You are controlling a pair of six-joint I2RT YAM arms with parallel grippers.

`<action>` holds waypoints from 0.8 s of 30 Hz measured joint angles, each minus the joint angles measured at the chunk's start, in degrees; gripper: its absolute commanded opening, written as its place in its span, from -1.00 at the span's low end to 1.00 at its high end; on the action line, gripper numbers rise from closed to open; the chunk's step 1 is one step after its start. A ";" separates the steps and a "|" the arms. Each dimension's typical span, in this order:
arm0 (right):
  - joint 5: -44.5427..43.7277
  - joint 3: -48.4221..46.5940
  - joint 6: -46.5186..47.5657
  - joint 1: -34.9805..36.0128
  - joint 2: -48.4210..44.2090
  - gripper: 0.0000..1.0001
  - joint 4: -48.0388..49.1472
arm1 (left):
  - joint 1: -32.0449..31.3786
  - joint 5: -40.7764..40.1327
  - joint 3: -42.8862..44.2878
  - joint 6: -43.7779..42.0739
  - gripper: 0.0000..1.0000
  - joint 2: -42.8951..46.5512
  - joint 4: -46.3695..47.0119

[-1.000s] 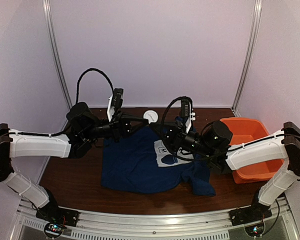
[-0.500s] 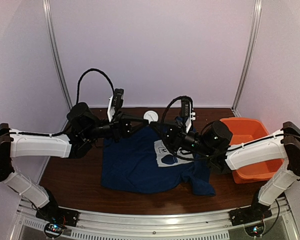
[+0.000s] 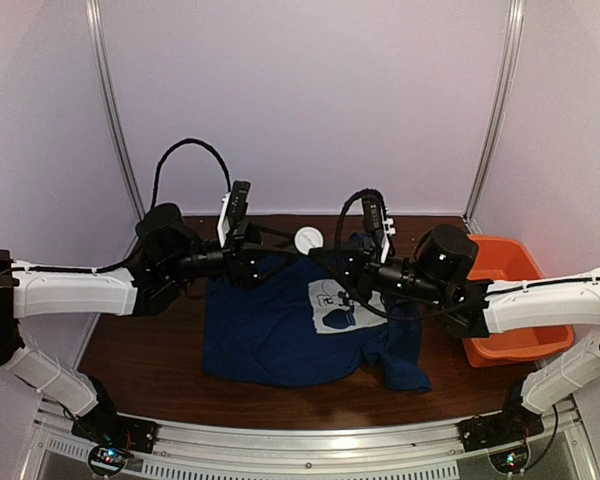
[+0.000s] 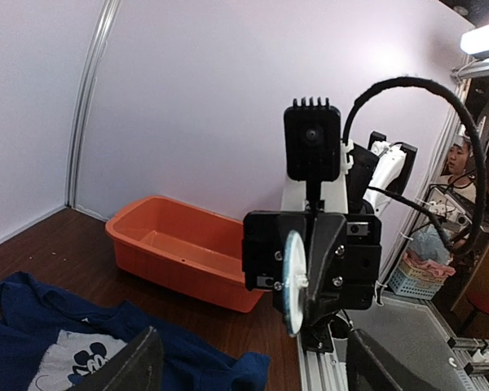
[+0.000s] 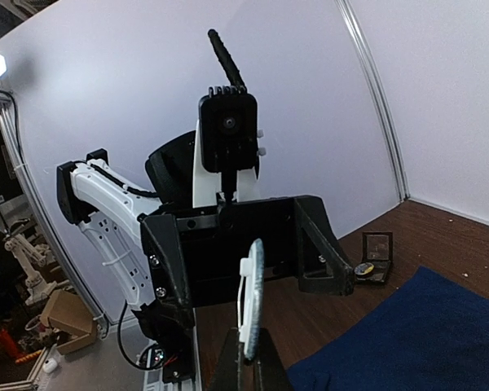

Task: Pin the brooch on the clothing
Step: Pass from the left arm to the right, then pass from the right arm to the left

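Brooch held in the air, not yet on the shirt.
The right claw (image 5: 246,352) is clenched on the rim of the brooch (image 4: 293,281), holding it on edge above the far side of the navy T-shirt (image 3: 270,330), which lies spread mid-table. The left claw (image 4: 253,346) faces it, spread wide and gripping nothing. Of 2 steps, the pickup looks done; the pinning is left.

Soft even light, top view slightly blurry; lamp (image 4: 486,37) glare; wrist-view edges bowed.
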State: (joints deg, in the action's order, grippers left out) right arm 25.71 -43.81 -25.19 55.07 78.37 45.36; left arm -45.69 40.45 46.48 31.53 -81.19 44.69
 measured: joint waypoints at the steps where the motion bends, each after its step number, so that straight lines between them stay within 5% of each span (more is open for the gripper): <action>1: -0.02 -0.24 1.51 -0.17 -1.75 -1.00 -3.23 | 0.00 -0.42 0.04 -0.59 0.73 0.33 -0.79; 4: -0.13 -1.70 6.27 -0.28 -6.75 -1.00 -14.29 | 0.00 -1.36 1.29 -2.73 0.94 0.90 -4.33; 11: 1.60 -11.13 17.49 -0.37 -7.58 -1.00 -39.39 | 0.00 -2.25 5.86 -7.69 0.95 0.87 -13.44; 24: 8.20 -20.15 29.49 -0.46 -1.57 -1.00 -64.41 | 0.00 1.99 15.21 -19.58 0.91 -1.79 -31.50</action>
State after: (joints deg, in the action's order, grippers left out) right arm 33.91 -63.96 4.29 54.61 76.79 -19.05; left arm -45.69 42.44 61.69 11.94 -82.98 13.19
